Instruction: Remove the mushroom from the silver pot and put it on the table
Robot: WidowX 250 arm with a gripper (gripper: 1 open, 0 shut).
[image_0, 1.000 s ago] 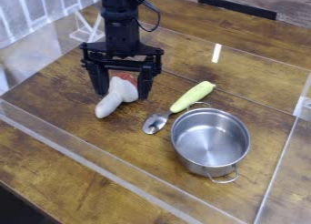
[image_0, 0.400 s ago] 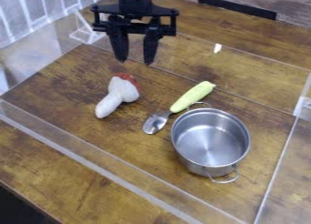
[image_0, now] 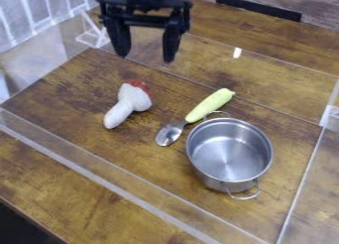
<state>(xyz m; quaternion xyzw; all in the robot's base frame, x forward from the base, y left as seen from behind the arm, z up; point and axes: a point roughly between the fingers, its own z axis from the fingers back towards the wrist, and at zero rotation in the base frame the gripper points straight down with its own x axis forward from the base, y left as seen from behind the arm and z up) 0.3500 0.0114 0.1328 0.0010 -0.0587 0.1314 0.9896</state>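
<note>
Arm above pincer point(image_0: 145, 50) cut off.

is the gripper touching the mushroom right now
Apart. The camera view shows the open gripper raised well above the mushroom, which lies alone on the table.

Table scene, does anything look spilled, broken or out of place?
Nothing stands out. The mushroom lies on its side on the table, the silver pot sits upright and empty, and the spoon with the green handle lies beside it.
</note>
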